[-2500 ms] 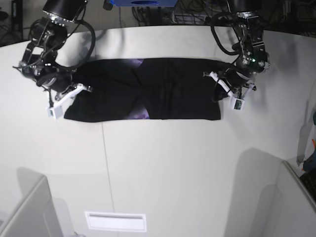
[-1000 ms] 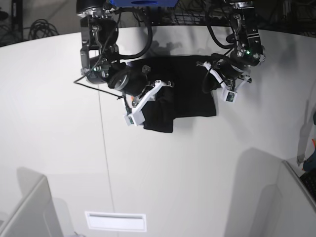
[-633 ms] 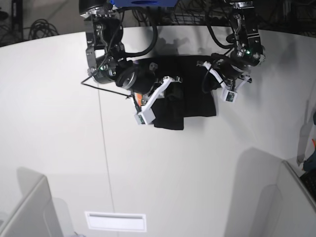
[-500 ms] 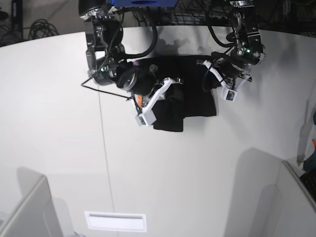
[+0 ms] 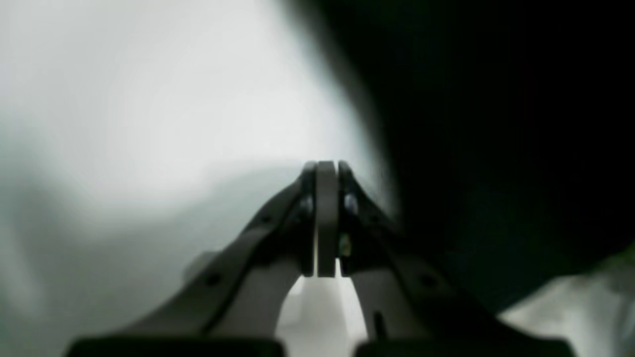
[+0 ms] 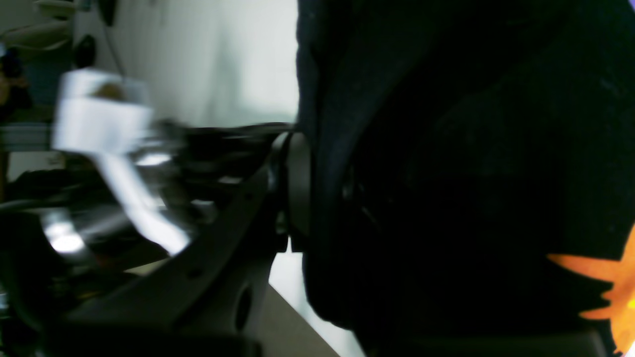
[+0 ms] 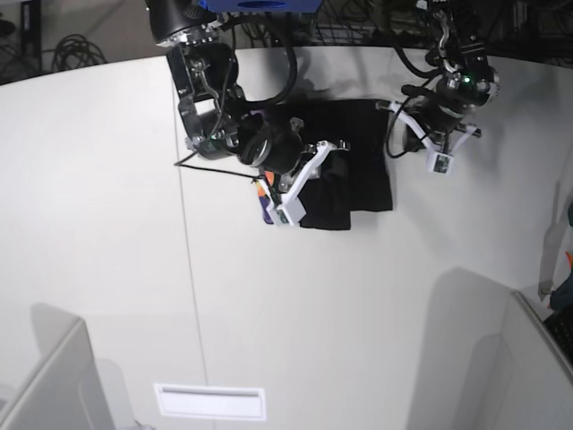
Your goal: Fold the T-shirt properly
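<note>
The black T-shirt [image 7: 363, 166] lies bunched at the far middle of the white table [image 7: 107, 224]. A bit of its orange and purple print [image 7: 262, 193] shows at its left edge. My right gripper [image 7: 315, 179] is shut on a fold of the shirt and holds it lifted over the rest. In the right wrist view the gripper [image 6: 320, 163] pinches black cloth [image 6: 446, 173], with the orange print [image 6: 603, 282] at the lower right. My left gripper [image 7: 414, 136] is shut and empty beside the shirt's right edge. In the left wrist view its pads [image 5: 326, 166] meet, with the shirt [image 5: 496, 148] to the right.
A white label strip [image 7: 210, 401] lies near the table's front edge. Grey panels stand at the front left [image 7: 45, 385] and front right [image 7: 528, 358]. Cables [image 7: 72, 49] hang beyond the far edge. A thin seam [image 7: 185, 251] runs across the table.
My right gripper has carried the shirt's left end further right over the rest, so the shirt is narrower. My left gripper has barely moved, still beside the shirt's edge.
</note>
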Action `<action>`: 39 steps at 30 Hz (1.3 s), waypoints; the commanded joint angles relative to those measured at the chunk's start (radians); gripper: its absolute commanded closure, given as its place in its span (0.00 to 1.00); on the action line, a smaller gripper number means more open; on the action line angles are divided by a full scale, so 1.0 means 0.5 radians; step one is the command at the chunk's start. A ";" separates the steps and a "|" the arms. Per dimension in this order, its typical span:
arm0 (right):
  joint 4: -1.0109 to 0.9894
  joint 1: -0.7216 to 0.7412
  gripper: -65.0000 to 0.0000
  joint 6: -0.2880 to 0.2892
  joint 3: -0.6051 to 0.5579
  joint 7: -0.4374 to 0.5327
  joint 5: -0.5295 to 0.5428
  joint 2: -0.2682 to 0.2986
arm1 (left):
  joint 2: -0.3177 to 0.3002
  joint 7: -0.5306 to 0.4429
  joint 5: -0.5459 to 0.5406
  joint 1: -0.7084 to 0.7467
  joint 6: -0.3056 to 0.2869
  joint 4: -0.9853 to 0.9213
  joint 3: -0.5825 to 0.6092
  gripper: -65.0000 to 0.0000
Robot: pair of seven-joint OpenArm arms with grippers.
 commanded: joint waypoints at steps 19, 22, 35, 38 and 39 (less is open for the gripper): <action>-0.086 0.071 0.27 0.011 -0.015 0.036 0.050 -0.032 | -0.175 0.254 -0.030 0.173 -0.347 0.123 -1.008 1.00; -0.089 0.108 0.29 0.011 -0.070 0.021 0.050 -0.032 | -0.199 0.254 -0.030 0.170 -0.347 0.123 -1.011 1.00; 0.046 0.353 0.35 0.011 -0.601 -0.176 0.050 -0.016 | -0.252 0.248 -0.030 0.151 -0.347 0.030 -1.017 1.00; 0.242 0.329 0.39 0.011 -0.521 -0.157 0.037 0.122 | -0.285 0.242 -0.030 0.151 -0.347 -0.068 -1.030 1.00; 0.279 0.307 0.46 0.011 -0.481 -0.136 0.037 0.165 | -0.295 0.242 -0.030 0.155 -0.347 -0.092 -1.067 1.00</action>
